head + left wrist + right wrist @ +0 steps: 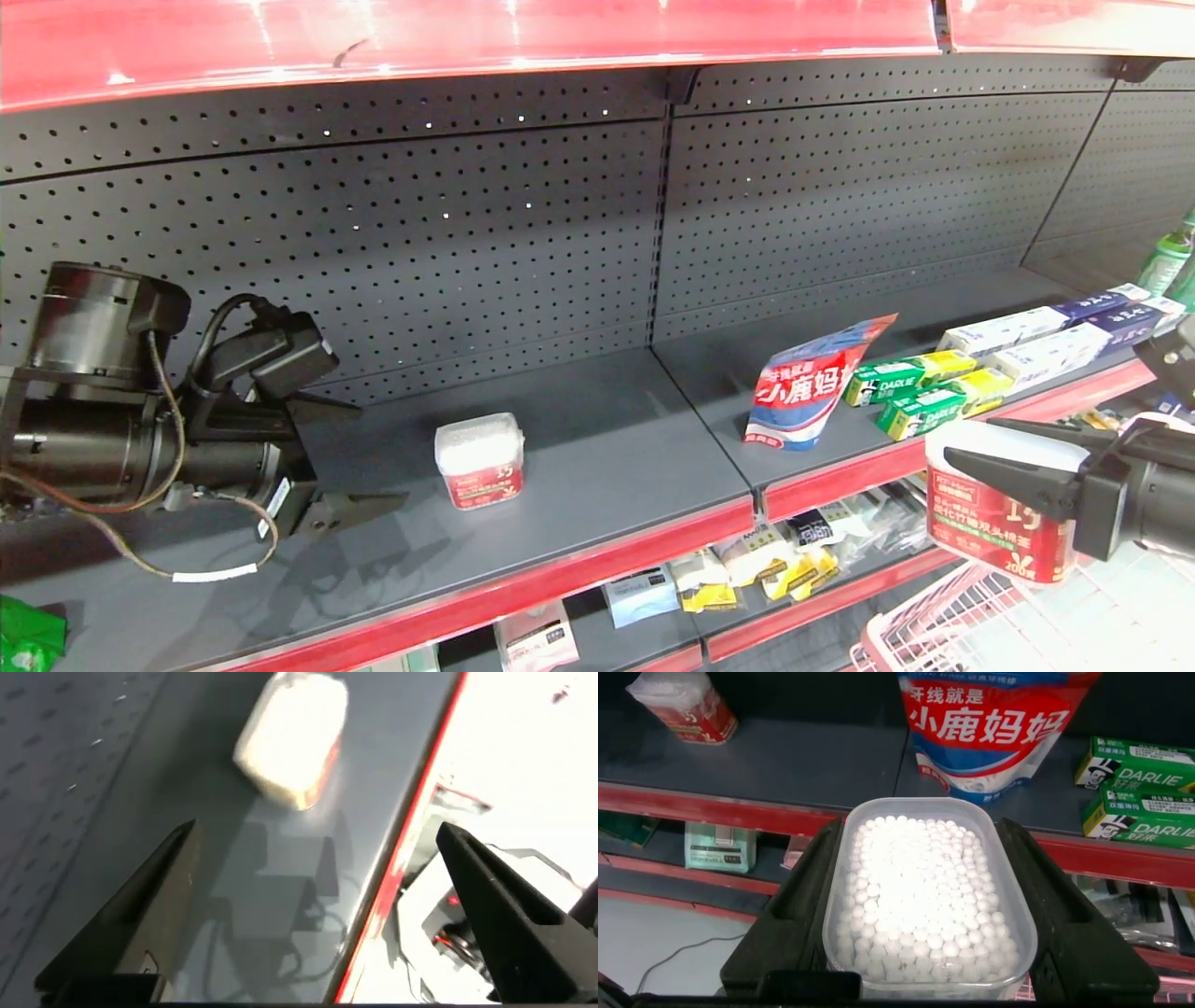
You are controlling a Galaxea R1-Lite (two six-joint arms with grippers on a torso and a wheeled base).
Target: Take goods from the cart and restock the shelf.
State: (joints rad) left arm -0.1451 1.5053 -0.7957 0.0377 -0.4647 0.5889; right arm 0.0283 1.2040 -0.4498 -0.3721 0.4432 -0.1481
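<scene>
– grey shelf [597,439] with a red front edge. what stands on the left board?
– one shelf tub [479,460] of white swabs with a red label. it stands upright about midway along the board, nearer the front edge than the back panel.
– and the left gripper?
– the left gripper [378,455] hangs low over that same board, toward its left end. its fingers [140,905] are spread wide with nothing between them. the shelf tub sits well apart from it, farther along the board.
– where is the item being stocked?
– the held tub [999,523] is off the shelf, out in front of the right board's red edge and above the cart [920,611]. the right gripper [971,443] is clamped on it, one finger pressed to each side. through its clear face you can see packed white swab heads.
– what is on the right board?
– a pouch [812,383] in red, white and blue stands near the board's left front corner, leaning back a little. green boxes [920,392] lie just beside it along the front edge. white boxes [1036,341] and some blue ones follow toward the right end.
– anything lower down?
– small packets [747,560] lie on the shelf level beneath, behind its own red edge.
</scene>
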